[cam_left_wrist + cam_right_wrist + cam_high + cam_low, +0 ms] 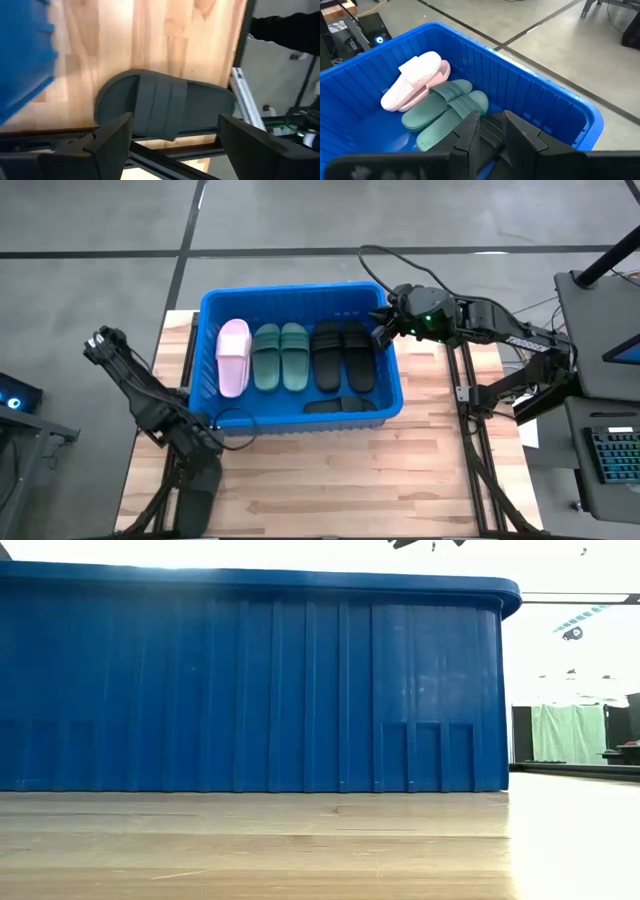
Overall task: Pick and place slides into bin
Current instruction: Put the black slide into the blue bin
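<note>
Two dark, near-black jointed arms built of boxy links. Left arm (150,395) matte and angular, ending in a left gripper (172,137) with two flat, wedge-shaped dark fingers (112,142). Right arm (500,330) carrying small white lettering on one link, a green indicator light near the wrist, and a black cable looping above it. Right gripper (492,135) likewise with dark, tapered fingers (470,131).

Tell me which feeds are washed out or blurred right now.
Low view: the bin wall fills the frame, with blown-out white above and to its right. Left wrist view: the dark slide and wood are motion-soft. High and right wrist views: evenly lit, clear.
</note>
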Tool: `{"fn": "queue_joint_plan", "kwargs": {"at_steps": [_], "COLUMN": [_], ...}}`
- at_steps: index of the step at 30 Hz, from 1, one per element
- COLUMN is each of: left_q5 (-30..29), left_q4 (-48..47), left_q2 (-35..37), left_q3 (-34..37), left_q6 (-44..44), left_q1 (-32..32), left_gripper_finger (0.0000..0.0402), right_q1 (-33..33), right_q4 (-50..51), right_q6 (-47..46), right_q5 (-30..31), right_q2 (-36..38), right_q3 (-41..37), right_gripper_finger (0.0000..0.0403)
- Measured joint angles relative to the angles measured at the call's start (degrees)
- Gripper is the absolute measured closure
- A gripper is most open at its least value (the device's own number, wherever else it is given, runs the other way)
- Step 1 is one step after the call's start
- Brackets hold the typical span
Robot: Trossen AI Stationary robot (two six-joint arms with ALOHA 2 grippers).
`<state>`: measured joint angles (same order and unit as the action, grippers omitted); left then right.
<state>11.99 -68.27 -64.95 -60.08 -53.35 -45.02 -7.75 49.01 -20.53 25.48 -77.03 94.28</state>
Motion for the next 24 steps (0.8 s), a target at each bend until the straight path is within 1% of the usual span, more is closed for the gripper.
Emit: {"fn": "queue_joint_plan", "kwargs": {"at_steps": [4, 8, 13, 16, 20, 24], "left_q5": [-1.13, -0.7, -0.89, -1.09, -1.96, -5.11], "left_q4": [-2.1, -4.76, -4.5, -4.66, -4.63, -6.07], "left_q2": [0.02, 0.41, -1.36, -4.35, -9.83, -14.91], "left_q3": [-2.21, -5.28, -8.84, -10.8, -13.26, -13.63], "left_q6": [-1.77, -4.95, -8.12, -9.09, -8.3, -9.53], "left_q1": [-1.53, -2.61, -5.46, -7.76, -11.17, -14.16], "left_gripper_finger": [0.0126, 0.0126, 0.0126, 0.0126, 0.0126, 0.0126], "right_q1": [-0.02, -0.13, -0.13, -0.13, -0.13, -0.13], "right_q4": [-0.04, -0.1, -0.09, -0.08, -0.07, -0.11], "right_q6": [1.06, 1.13, 1.12, 1.1, 1.09, 1.09], "right_q5": [0.05, 0.06, 0.06, 0.06, 0.06, 0.08], "right_q2": [0.0, 0.0, 0.0, 0.0, 0.0, 0.0], "right_q3": [-0.02, -0.02, -0.02, -0.02, -0.02, -0.02], "right_gripper_finger": [0.033, 0.0335, 0.0329, 0.0325, 0.0324, 0.0331]}}
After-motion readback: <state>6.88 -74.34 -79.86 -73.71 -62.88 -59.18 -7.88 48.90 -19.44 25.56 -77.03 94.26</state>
